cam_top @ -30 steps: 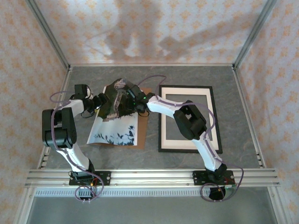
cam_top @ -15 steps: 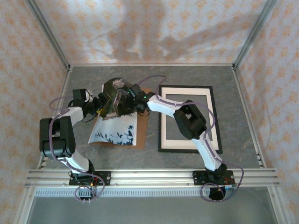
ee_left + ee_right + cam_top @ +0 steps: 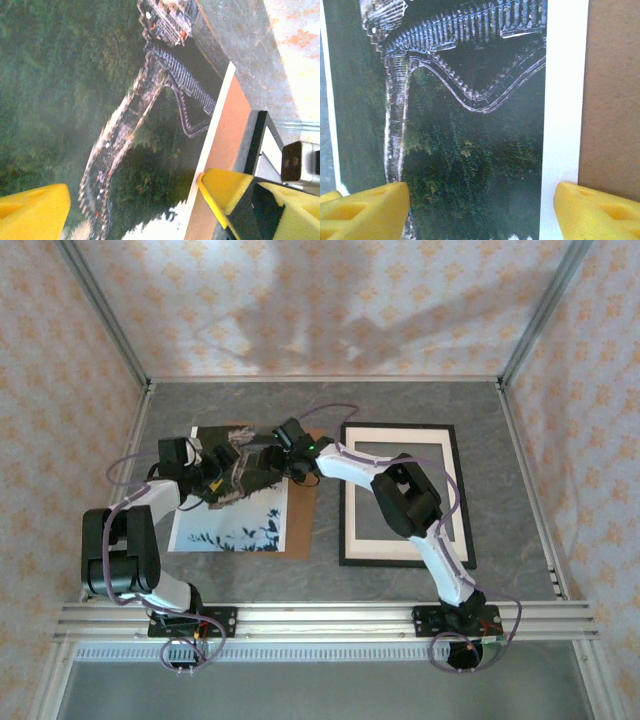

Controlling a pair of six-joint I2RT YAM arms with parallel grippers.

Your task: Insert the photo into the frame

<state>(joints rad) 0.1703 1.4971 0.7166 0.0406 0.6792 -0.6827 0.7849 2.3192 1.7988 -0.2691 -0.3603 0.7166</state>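
The table is grey and speckled, with a metal rail along the near edge. The walls around it are pale with little orange flowers, and arm shadows fall on the back wall. The photo lies flat, face up, right under both grippers. Its long side runs from near to far. The dark green hill end points to the far wall and the pale sky end points to the rail. It rests on a brown board, and a strip of board sticks out on the side nearest the frame. The left gripper is over the dark hill with its yellow fingers spread wide, holding nothing. One finger is above the green part and the other is above the edge where the white border meets the board. The right gripper is spread wide too, just above the photo, and holds nothing. One finger is over the green and the other is over the white border beside the board. The frame lies flat to the right of the right gripper, close to the board but outside it. Its long side also runs near to far. Inside it is a cream card border, and the middle looks grey like the table. The photo lies outside the frame.
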